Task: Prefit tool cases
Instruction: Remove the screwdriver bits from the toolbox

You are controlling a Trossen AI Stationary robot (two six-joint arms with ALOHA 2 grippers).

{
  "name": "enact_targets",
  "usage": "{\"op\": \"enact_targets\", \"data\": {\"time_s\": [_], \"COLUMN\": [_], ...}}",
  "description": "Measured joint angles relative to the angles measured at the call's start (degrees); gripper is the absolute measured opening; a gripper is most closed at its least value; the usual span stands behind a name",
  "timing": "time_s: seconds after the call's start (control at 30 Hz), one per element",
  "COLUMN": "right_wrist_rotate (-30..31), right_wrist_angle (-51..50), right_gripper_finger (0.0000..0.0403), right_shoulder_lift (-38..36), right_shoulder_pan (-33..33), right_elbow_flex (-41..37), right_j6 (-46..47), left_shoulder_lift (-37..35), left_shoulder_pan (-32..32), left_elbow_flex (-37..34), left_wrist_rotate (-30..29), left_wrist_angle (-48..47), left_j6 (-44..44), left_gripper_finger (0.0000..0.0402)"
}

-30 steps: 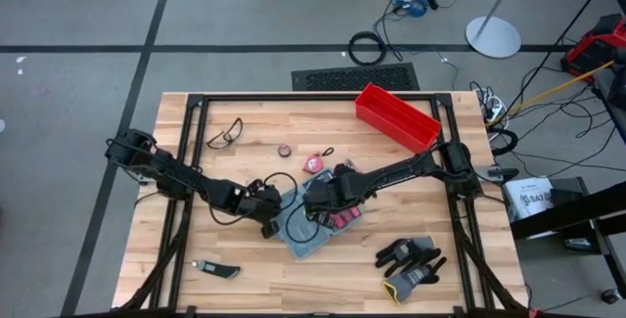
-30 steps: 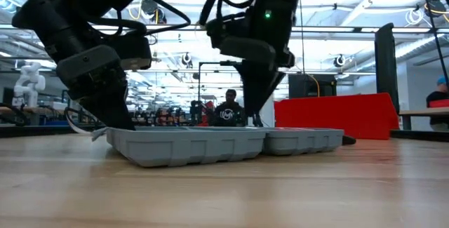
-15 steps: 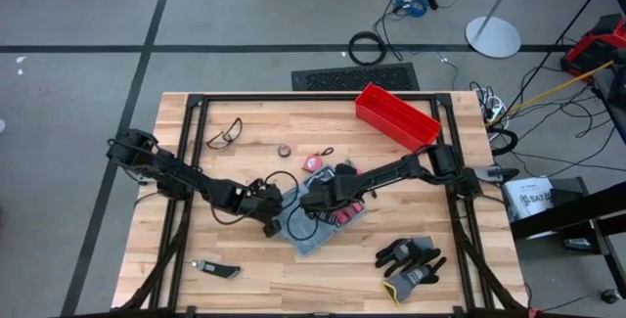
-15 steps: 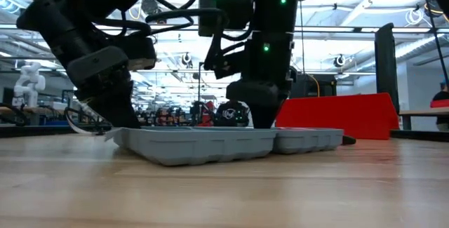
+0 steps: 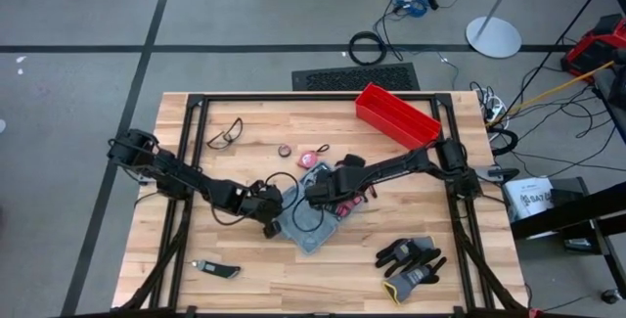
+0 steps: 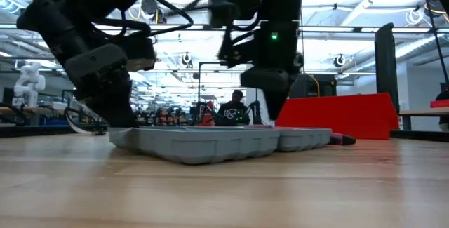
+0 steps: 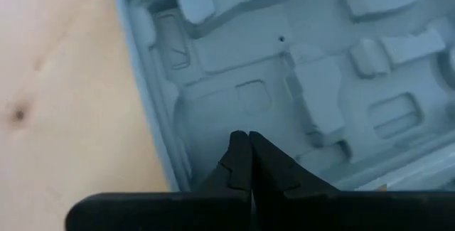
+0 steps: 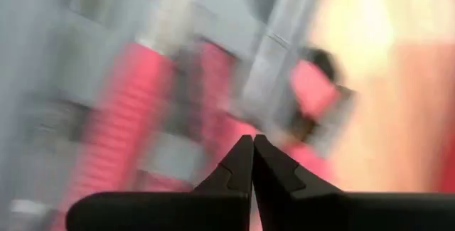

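The grey-blue tool case (image 5: 311,230) lies open and flat on the wooden table, its moulded inside up (image 7: 298,67). Pink-handled tools (image 5: 344,207) lie at its right half. My left gripper (image 7: 248,140) is shut at the case's left end (image 6: 125,123). My right gripper (image 8: 252,142) is shut, pointing steeply down over the case's middle (image 6: 275,116), above the pink tools (image 8: 142,103). My left gripper sets its shut fingertips (image 7: 242,160) down on the case's moulded inside, close to the left rim (image 7: 160,138). It comes slanting down from the table's left. The case lies flat on the table. My right gripper: I cannot tell whether its tips touch the case or the tools.
A red bin (image 5: 396,115) stands at the far right. Black-and-grey gloves (image 5: 411,259) lie near the right front. Safety glasses (image 5: 225,134), a pink tape measure (image 5: 315,159) and a small knife (image 5: 217,270) are spread around. A black cable (image 5: 284,186) loops between the arms.
My right gripper has tipped more steeply and shifted a little toward the table's right. The case has slid and turned slightly on the table, its right half with the pink tools swinging toward the far edge, while my left gripper has stayed on its left end.
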Motion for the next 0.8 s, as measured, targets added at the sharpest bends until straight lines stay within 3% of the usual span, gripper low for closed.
{"op": "enact_targets", "data": {"time_s": [0.23,0.53,0.8], "right_wrist_rotate": [1.15,-7.84,-7.33], "right_wrist_angle": [-2.17,6.75,7.90], "right_gripper_finger": [0.0000,0.0000,0.0000], "right_shoulder_lift": [-0.96,0.29,3.15], "right_shoulder_pan": [-0.51,-0.94,-1.84], "right_elbow_flex": [0.04,0.17,0.45], "right_j6": [1.79,-3.29,-4.59], "left_shoulder_lift": [0.04,0.07,0.07], "left_shoulder_pan": [0.02,0.02,0.06], "left_elbow_flex": [-0.04,-0.04,-0.04], "left_wrist_rotate": [0.35,0.40,0.48], "left_wrist_angle": [0.39,0.44,0.50], "left_j6": [0.42,0.45,0.45], "left_gripper_finger": [0.0002,0.0002,0.0002]}}
